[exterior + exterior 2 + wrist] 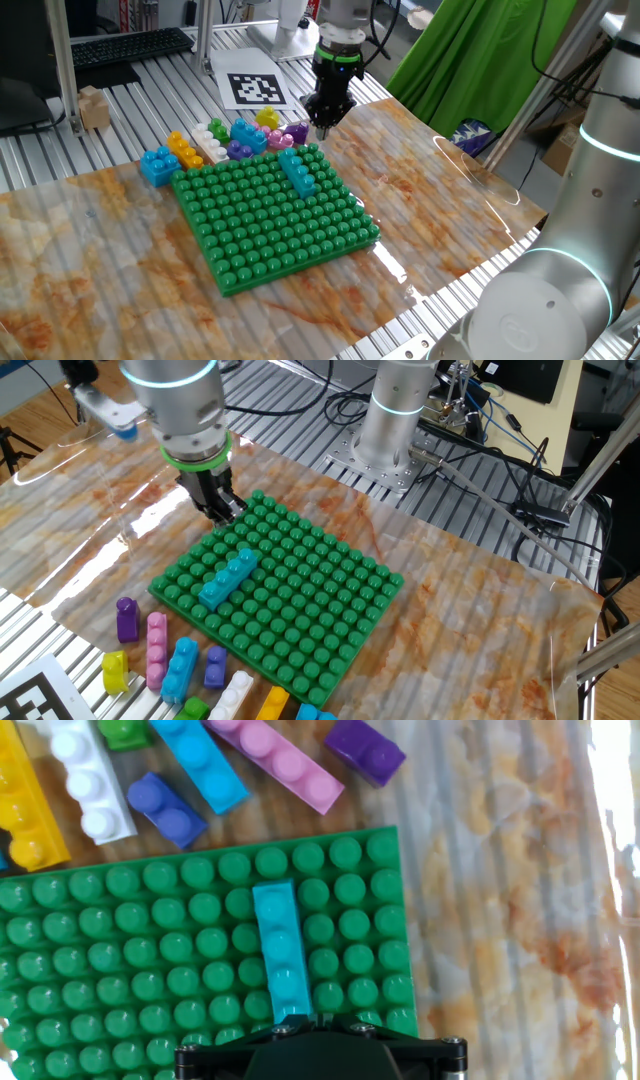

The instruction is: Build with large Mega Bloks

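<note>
A teal Mega Blok point(297, 170) point(228, 578) point(280, 955) lies pressed onto the green studded baseplate point(270, 220) point(310, 615) point(120, 950), near one edge. My gripper point(322, 125) point(222, 512) point(312, 1025) is shut with nothing in it. It hangs over the plate's corner, just past one end of the teal brick and apart from it. Loose bricks lie in a row beside the plate: pink point(285, 762) point(157, 650), purple point(365, 750) point(127, 620), blue point(200, 760) point(181, 668), indigo point(165, 808), white point(88, 785) and yellow point(25, 815).
A printed marker sheet point(255, 88) lies behind the loose bricks. My own arm point(560, 290) stands at the table's near right, its base point(400, 410) on the slatted metal top. A green cloth point(480, 50) hangs at the back right.
</note>
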You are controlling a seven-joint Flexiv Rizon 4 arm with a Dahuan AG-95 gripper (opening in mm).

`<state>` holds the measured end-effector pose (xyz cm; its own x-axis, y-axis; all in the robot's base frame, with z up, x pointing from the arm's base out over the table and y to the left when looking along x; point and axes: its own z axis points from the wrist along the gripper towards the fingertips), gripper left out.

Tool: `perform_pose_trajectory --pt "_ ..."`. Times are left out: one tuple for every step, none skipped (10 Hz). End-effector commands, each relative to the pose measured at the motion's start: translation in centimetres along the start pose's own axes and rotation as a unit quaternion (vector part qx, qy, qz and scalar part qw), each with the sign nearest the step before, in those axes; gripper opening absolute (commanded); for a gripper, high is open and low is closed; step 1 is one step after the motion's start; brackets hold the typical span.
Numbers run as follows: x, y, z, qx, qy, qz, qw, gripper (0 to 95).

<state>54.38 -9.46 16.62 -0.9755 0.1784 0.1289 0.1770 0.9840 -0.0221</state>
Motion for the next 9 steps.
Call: perform_pose_trajectory --pt "0.2 0.6 -0.4 0.02 -0.002 -0.007 0.9998 0.0" --pt "0.2 1.0 -0.3 0.03 -0.008 -0.012 0.9994 19.0" --pt "0.1 1.6 -0.1 0.027 -0.012 -0.01 0.9995 19.0" --pt "-0.2 2.3 0.1 0.025 -0.013 -0.009 0.9996 19.0" --pt "-0.5 3.0 0.3 0.023 -0.012 -0.012 0.9996 19.0" --pt "-1.0 3.7 0.8 0.021 -0.016 -0.022 0.9994 19.0" --pt "-1.5 4.2 1.1 0.02 -0.023 -0.026 0.9992 19.0" --pt "-1.9 4.6 1.3 0.02 -0.024 -0.029 0.9991 38.0" --pt "-2.4 5.1 1.5 0.018 -0.026 -0.032 0.999 38.0"
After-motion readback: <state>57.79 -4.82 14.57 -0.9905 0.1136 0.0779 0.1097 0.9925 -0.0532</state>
